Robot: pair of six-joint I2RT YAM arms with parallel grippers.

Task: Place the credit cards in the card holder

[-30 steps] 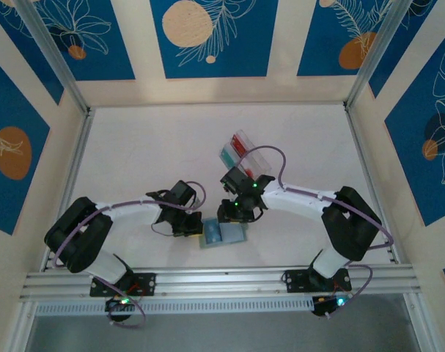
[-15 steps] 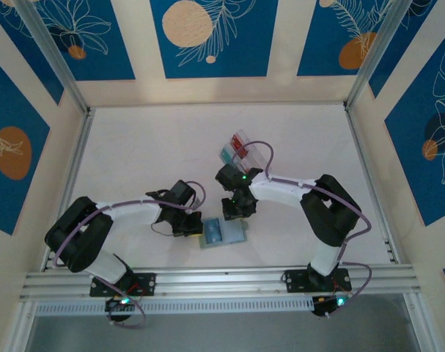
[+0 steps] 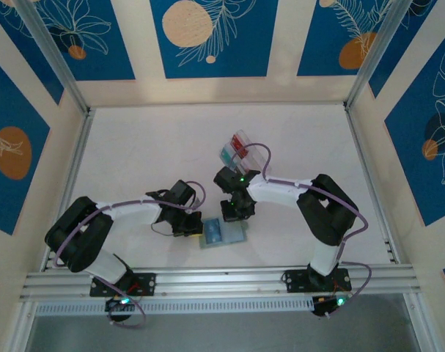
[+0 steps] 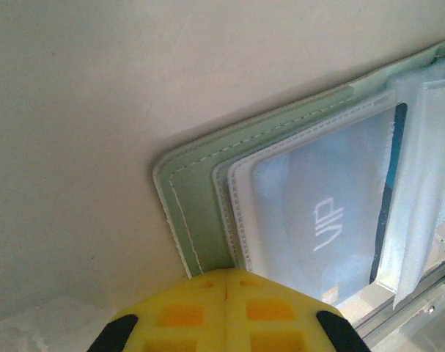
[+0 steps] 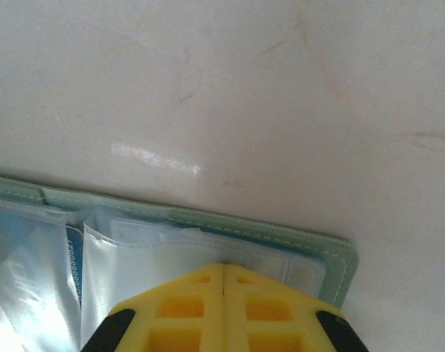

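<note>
The left claw (image 4: 226, 282) has its yellow fingers pressed together with no gap between them. Its tip sits at the stitched edge of the card holder (image 4: 189, 213), touching or just above it; whether it pinches the material cannot be told. Just beyond the tip, a teal-blue card (image 4: 317, 220) marked "VIP" lies inside a clear sleeve of the holder.

The right claw (image 5: 223, 275) is also pressed together. Its tip is over a clear sleeve near one corner of the sage-green card holder (image 5: 339, 257), and a strip of blue card shows under the sleeves to the left.

From above, the card holder (image 3: 223, 235) lies open and flat on the pale tabletop (image 3: 149, 154), near the front rail and between the two arms. The left claw (image 3: 189, 227) meets its left edge, and the right claw (image 3: 232, 214) comes down on its far edge. Farther back, well apart from the holder, a clear plastic box (image 3: 253, 155) stands on the tabletop, with a red card (image 3: 240, 146) and a teal card (image 3: 227, 155) at its left end.
</note>
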